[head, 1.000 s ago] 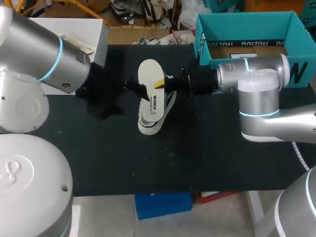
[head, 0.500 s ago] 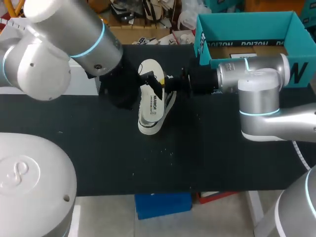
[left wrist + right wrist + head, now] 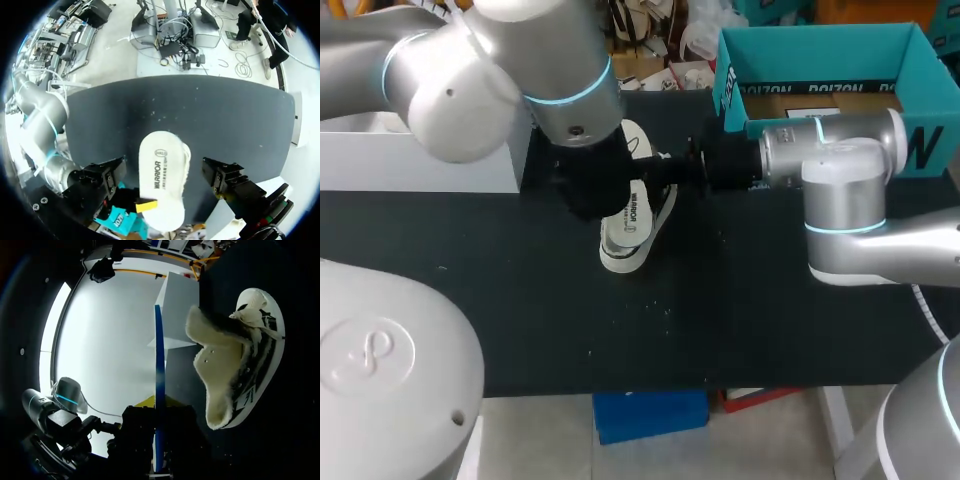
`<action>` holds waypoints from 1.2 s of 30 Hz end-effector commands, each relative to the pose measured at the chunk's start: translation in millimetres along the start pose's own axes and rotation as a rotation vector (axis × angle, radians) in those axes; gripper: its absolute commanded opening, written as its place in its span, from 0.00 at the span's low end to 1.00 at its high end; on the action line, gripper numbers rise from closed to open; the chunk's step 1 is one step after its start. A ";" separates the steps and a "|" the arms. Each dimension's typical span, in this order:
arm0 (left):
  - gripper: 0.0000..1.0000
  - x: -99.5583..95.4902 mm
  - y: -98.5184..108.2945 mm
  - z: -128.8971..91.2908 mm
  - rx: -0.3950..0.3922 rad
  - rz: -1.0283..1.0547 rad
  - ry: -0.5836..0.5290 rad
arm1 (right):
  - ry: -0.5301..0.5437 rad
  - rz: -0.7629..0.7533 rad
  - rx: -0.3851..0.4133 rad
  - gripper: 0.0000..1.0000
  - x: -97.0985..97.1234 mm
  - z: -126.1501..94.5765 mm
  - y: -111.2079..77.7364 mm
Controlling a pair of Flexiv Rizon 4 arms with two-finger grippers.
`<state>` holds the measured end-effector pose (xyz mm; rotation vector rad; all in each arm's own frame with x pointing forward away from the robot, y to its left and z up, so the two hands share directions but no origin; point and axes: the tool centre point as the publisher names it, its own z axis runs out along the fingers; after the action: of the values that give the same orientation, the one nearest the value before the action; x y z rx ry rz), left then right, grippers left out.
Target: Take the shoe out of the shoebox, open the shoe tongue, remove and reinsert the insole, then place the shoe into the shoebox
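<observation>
Shoe (image 3: 638, 228): lay on the black table (image 3: 620, 320), white insole (image 3: 161, 150) uppermost.
Left gripper (image 3: 164, 172): hovered over the insole, spread wide, holding nothing.
Right gripper (image 3: 672, 170): at the shoe's side; grip could not be told.
Shoebox (image 3: 724, 72): teal, just beyond.

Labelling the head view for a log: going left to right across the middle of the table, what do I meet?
white box → wrist end of the left arm → shoe → right arm. The shoebox overlaps the right arm sideways, so it is left out.
</observation>
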<state>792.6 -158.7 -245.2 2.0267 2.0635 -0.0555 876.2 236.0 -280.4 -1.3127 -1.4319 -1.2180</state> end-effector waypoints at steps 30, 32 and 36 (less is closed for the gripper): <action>1.00 -2.9 95.7 2.8 -0.075 0.041 -0.019 | -0.001 0.000 -0.004 0.00 0.1 1.3 -0.4; 1.00 -1.0 103.2 4.3 -0.077 0.039 -0.017 | -0.001 0.000 -0.004 0.00 0.1 1.3 -0.4; 1.00 2.1 120.0 7.0 -0.062 0.031 -0.018 | -0.001 0.000 -0.004 0.00 0.1 1.3 -0.4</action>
<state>898.6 -152.6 -232.7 1.9983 1.9957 0.0193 876.4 236.0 -281.1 -1.3110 -1.4305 -1.2196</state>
